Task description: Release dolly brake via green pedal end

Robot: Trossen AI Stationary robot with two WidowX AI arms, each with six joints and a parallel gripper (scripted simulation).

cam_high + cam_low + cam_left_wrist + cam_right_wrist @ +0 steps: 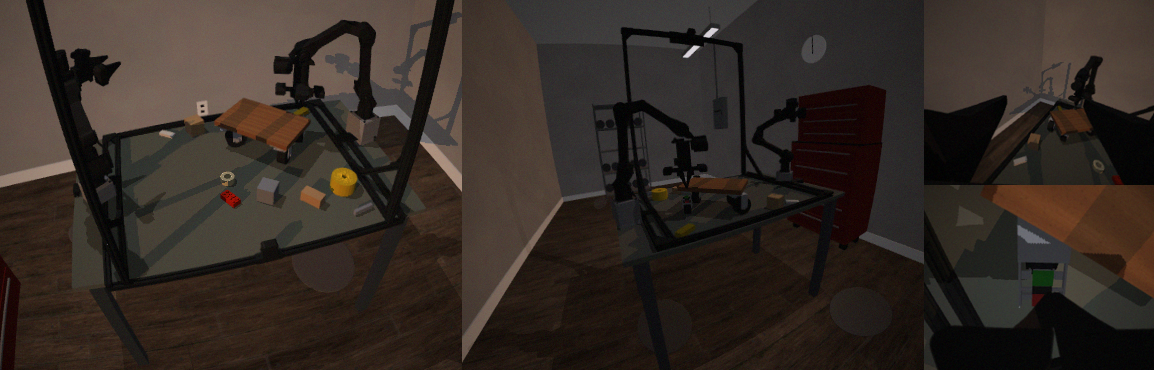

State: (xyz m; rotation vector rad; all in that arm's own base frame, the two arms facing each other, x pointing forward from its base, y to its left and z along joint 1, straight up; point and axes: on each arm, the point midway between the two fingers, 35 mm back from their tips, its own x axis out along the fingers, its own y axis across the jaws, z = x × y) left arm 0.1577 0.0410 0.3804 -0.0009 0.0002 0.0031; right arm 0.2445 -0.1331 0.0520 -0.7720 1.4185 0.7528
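Observation:
The wooden dolly (262, 122) stands at the back of the table on its casters. In the right wrist view the brake pedal sits in a grey caster bracket (1041, 273), with its green end (1043, 277) above its red end (1036, 300). My right gripper (1051, 298) is shut and empty, pointing down just short of the pedal, over its red end. In the top view it (301, 100) hangs at the dolly's far right corner. My left gripper (111, 67) is open and empty, raised high at the left, far from the dolly.
Loose on the table are a yellow cylinder (343, 181), orange block (312, 196), grey cube (268, 190), red brick (230, 198), ring (227, 178), tan box (194, 125) and yellow block (301, 111). Black frame posts stand at the table's corners.

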